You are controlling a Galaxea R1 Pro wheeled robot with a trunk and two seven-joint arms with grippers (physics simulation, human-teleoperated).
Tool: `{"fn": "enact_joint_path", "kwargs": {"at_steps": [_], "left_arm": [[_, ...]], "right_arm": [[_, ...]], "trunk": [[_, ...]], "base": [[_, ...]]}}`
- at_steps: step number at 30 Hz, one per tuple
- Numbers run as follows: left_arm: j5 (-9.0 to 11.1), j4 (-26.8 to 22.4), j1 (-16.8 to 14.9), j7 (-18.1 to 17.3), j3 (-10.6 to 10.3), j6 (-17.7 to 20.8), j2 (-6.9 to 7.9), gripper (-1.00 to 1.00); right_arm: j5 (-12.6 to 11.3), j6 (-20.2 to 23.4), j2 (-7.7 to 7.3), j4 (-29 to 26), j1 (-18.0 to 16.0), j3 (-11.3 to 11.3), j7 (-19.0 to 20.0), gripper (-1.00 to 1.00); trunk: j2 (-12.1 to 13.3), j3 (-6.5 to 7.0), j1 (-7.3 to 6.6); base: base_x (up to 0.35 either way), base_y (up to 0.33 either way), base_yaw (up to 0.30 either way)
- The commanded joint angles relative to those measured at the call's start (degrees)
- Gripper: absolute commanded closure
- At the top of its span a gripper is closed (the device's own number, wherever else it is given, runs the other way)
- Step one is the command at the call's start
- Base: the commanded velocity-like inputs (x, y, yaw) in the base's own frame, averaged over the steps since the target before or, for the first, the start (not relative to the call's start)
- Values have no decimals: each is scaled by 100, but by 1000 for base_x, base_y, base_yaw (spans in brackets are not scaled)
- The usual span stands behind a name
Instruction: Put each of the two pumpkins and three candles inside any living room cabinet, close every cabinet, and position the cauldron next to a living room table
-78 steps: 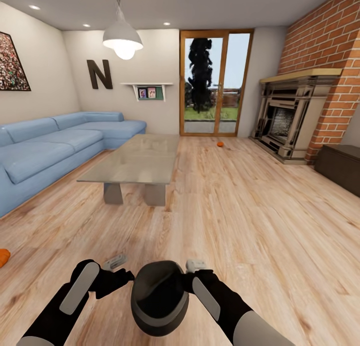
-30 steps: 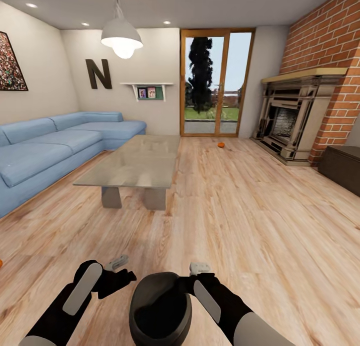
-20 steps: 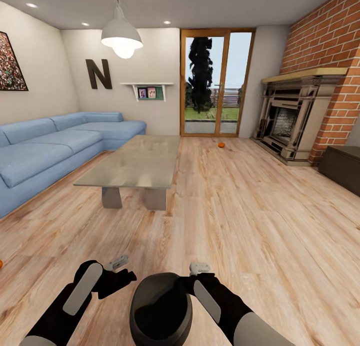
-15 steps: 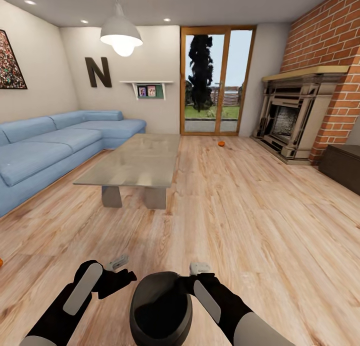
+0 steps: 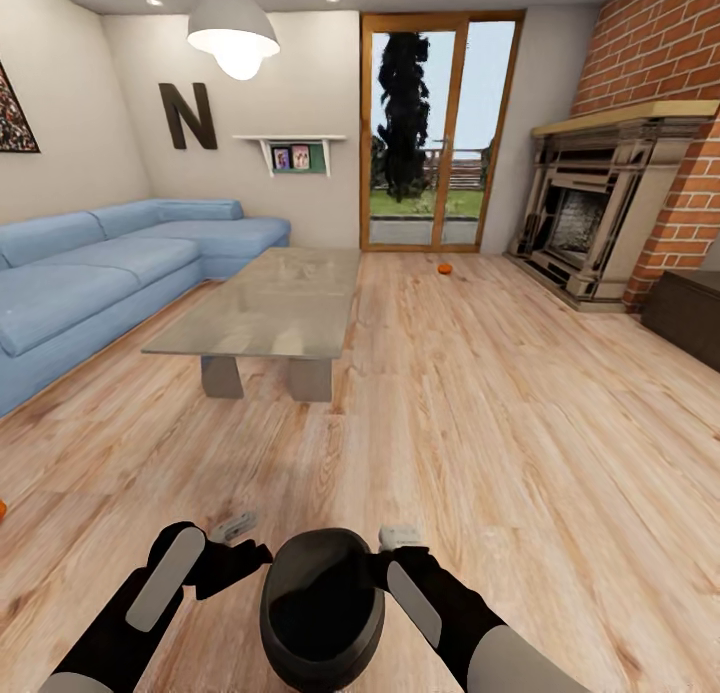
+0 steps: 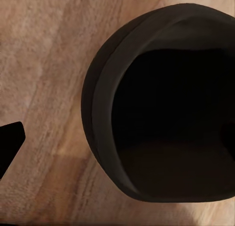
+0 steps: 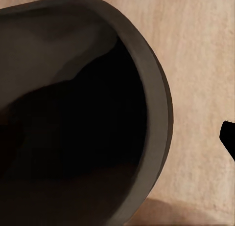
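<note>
Both arms are carrying the cauldron (image 5: 322,605) w/ the coffee bench (image 5: 262,310) at 11 o'clock, well apart. Right pincer (image 5: 398,538) seems clamped on its rim; left pincer (image 5: 232,526) can't tell. One pumpkin (image 5: 444,268) is lying on the floor at 1 o'clock, not yet stowed; candles unseen.

Blue sofa (image 5: 110,273) (corner-shaped), brick fireplace (image 5: 600,213), wood floor (image 5: 520,423).

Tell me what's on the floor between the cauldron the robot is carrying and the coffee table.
In the head view, only bare wood floor lies between the cauldron and the coffee table; nothing stands on that stretch.
</note>
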Motion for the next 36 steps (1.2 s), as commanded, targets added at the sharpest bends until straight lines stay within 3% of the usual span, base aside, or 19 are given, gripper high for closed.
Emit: {"fn": "enact_joint_path", "kwargs": {"at_steps": [1, 17, 27, 36], "left_arm": [[60, -5, -4, 60, -15, -2, 6, -100], [60, -3, -4, 57, -31, -125, -3, -100], [60, -3, -4, 56, -436, -368, -8, -100], [60, -3, -4, 60, -481, -389, -53, -100]], "right_arm": [[-55, 11, 0, -7, -4, 13, -51, -100], [-52, 9, 0, -35, -4, 17, -44, -100], [-38, 11, 0, -35, -4, 17, -44, -100], [-52, -24, 0, -74, -4, 27, -26, -100]], "trunk": [[-4, -28, 1], [-26, -383, 42], [-39, -604, 68], [-51, -804, 91]], "base": [[0, 0, 0], [0, 0, 0], [0, 0, 0], [0, 0, 0]]}}
